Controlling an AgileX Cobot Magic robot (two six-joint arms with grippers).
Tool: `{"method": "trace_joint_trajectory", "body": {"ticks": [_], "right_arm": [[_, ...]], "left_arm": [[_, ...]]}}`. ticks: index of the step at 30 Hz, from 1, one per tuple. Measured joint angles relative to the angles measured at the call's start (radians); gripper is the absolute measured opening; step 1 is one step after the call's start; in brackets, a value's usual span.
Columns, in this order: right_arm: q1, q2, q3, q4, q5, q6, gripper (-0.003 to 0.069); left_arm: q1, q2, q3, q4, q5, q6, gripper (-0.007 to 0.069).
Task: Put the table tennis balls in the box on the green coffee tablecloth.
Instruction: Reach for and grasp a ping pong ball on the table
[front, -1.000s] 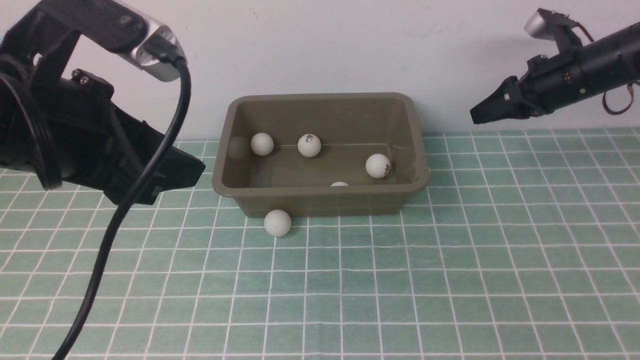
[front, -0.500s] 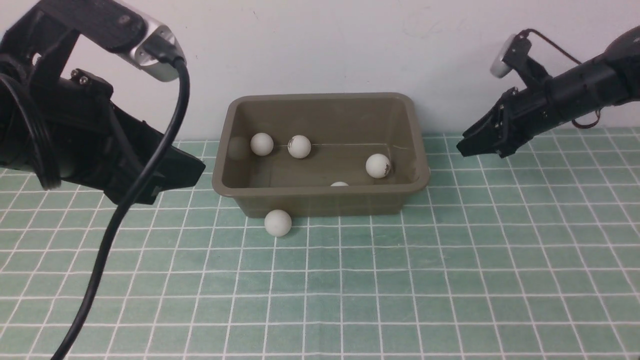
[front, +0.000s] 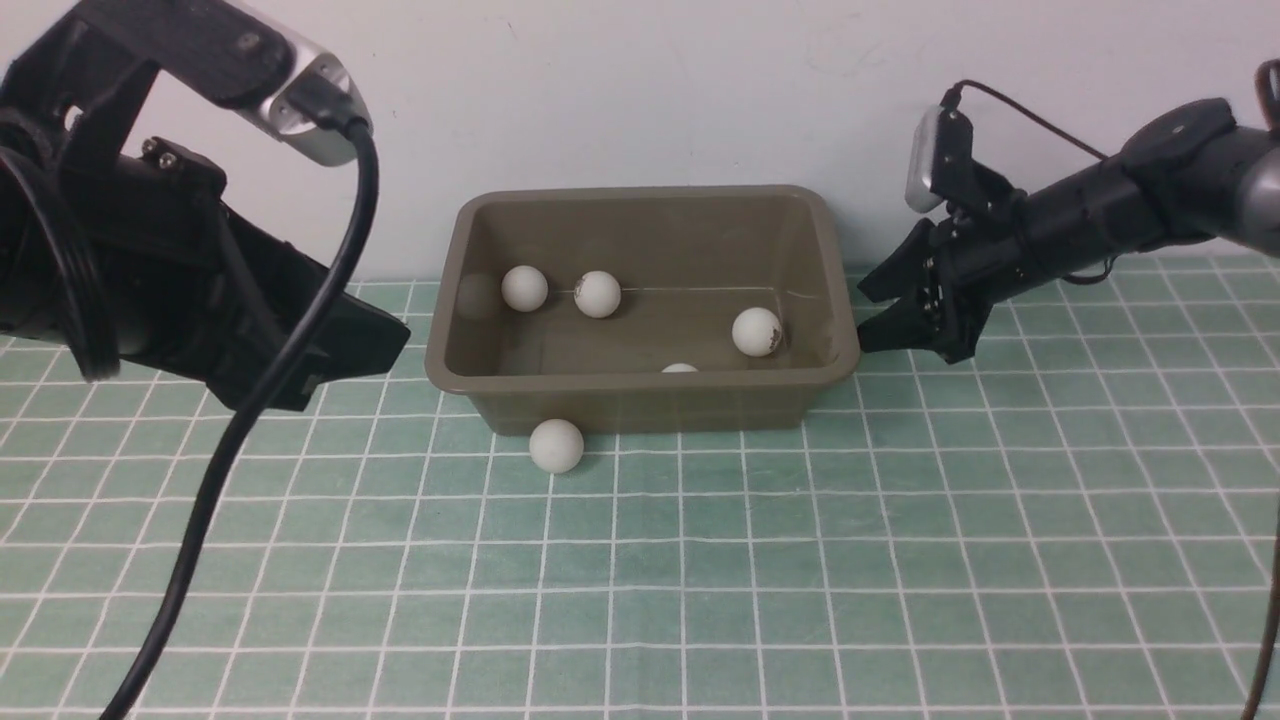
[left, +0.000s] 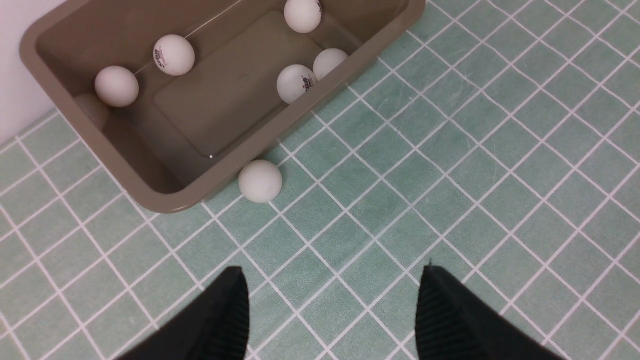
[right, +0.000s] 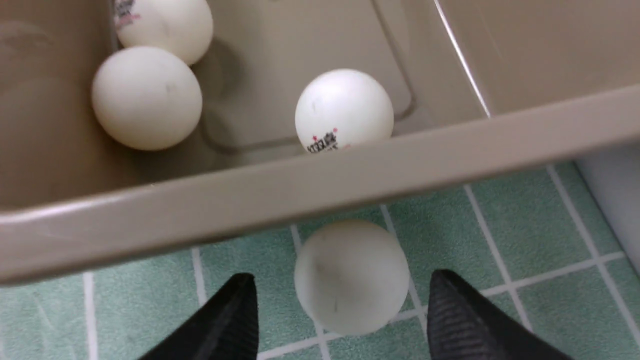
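Right gripper: your right gripper (front: 862, 318) sat low at the right end of the box (front: 640, 405), its jaws apart.
Ball by it: a loose ball (right: 351, 276) lay on the green coffee tablecloth (front: 900, 560) between the spread fingers, just outside the box wall; you could not tell whether either finger touched it.
Left gripper: your left gripper (left: 332, 272) hung above the cloth, jaws apart, nothing between them.
Near wall: a front ball (front: 555, 445) rested on the cloth against the box.
Inside: five table tennis balls (left: 173, 54) lay in the box.
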Motion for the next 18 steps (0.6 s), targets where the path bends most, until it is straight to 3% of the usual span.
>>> {"method": "trace_joint_trajectory", "body": {"ticks": [7,18], "right_arm": [[0.011,0.022,0.0,0.068,-0.033,-0.001,0.042],[0.047,0.038,0.0,0.063,-0.108,0.0,0.0421]], "left_arm": [[0.0,0.0,0.0,0.0,0.001,0.006,0.0405],[0.0,0.0,0.0,0.0,0.001,0.007,0.0405]]}}
